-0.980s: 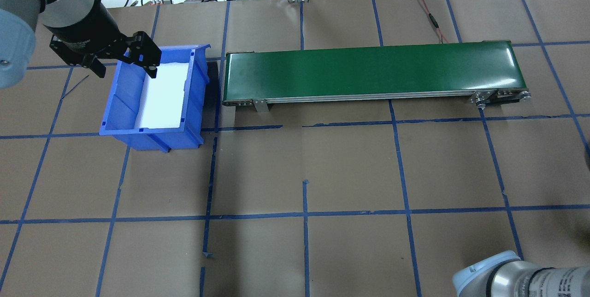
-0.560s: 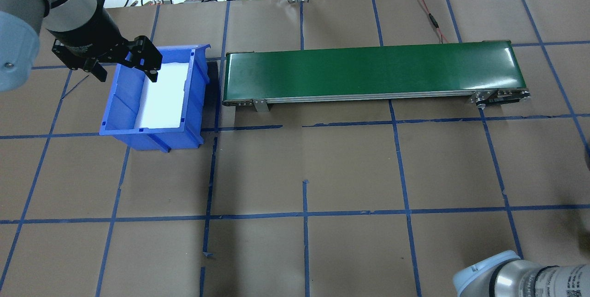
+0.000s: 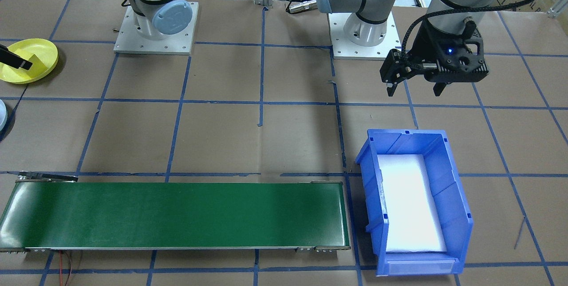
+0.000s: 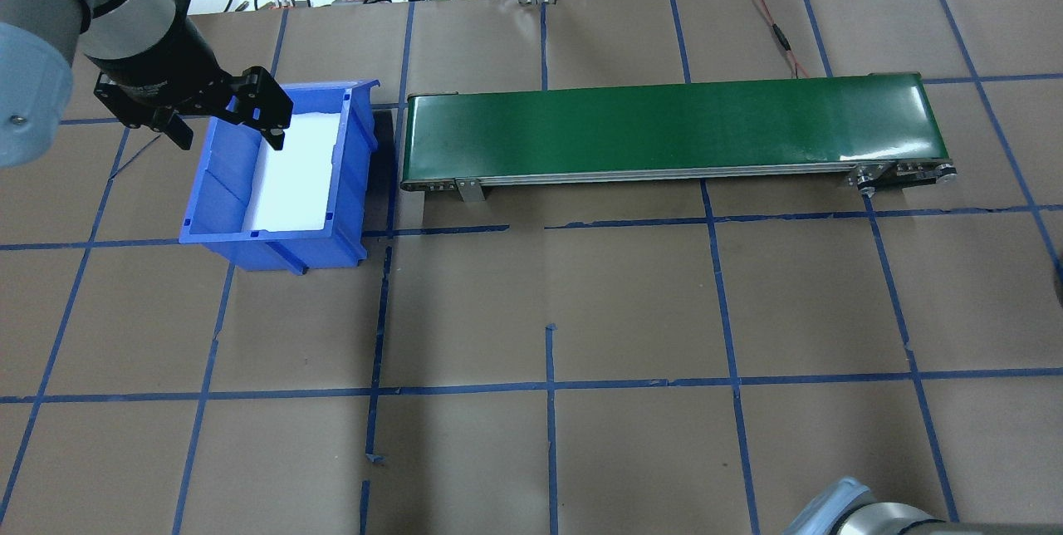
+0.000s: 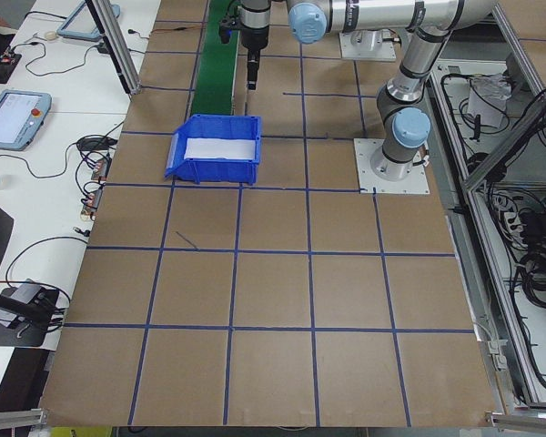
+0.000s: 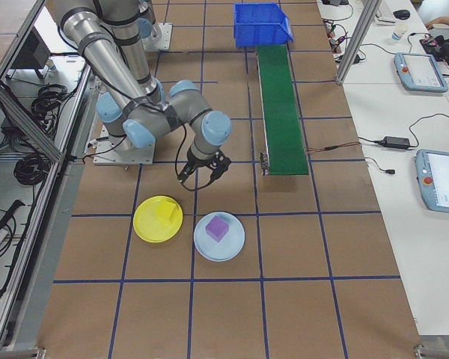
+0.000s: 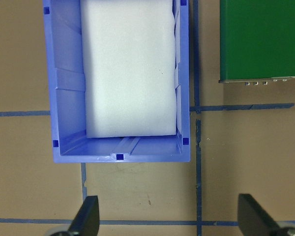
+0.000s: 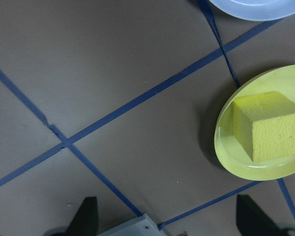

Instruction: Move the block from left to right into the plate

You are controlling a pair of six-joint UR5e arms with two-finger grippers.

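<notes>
Between the spread black fingers of the left gripper (image 7: 164, 219) lies only bare brown paper; they hang apart, holding nothing, just short of the near end wall of the open blue plastic bin (image 7: 68, 103). That bin holds a white foam liner (image 7: 130, 69) and, as far as the wrist view shows, no block. Beside it runs the long green conveyor belt (image 4: 673, 130), with nothing riding on it.

At the other end of the desk (image 4: 631, 311), the right gripper (image 8: 164, 219) also hangs with its fingers wide and empty, above the paper and near the plates. A yellow foam cube (image 8: 268, 125) sits in the round yellow plate (image 8: 231, 157), and a purple cube (image 6: 217, 227) sits in the pale blue round plate (image 6: 236, 243) just beside it.

My reading is that both visible blocks are already delivered, though the right arm is still moving. If another block is due, the left arm needs one to appear in the bin, then has to drop into it, pinch the block and set it on the belt for the right arm to collect.

Counted: two arms, two plates, two cubes, one bin, one belt.
</notes>
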